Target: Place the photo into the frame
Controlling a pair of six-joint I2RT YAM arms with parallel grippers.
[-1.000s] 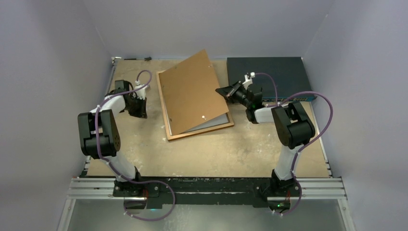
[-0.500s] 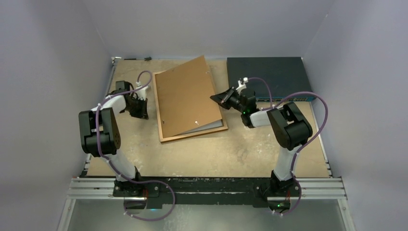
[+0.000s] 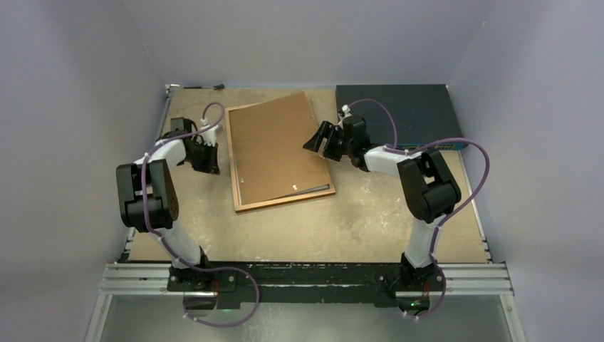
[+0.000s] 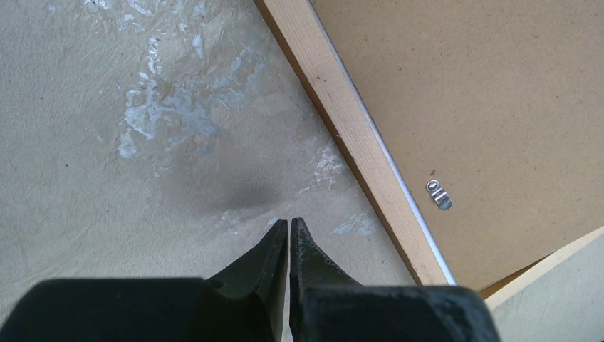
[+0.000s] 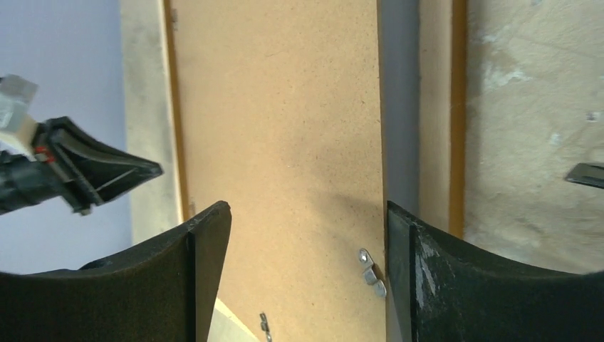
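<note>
The orange-brown frame lies flat in the middle of the table. The brown backing board rests on it, slightly skewed, and hides the photo. A thin pale strip shows between board and frame rail; whether that is the photo I cannot tell. My right gripper hovers open over the board's right edge, and in its wrist view its jaws stand wide over the board with nothing between them. My left gripper is shut and empty on the table just left of the frame.
A dark blue flat box lies at the back right, behind my right arm. Small metal turn tabs sit on the board's back. Grey walls close in the table at both sides and the back.
My right gripper opened and let go of the backing board, which dropped lower but is still tilted on the frame. Frame and board shifted a little left. The left arm stayed still.
</note>
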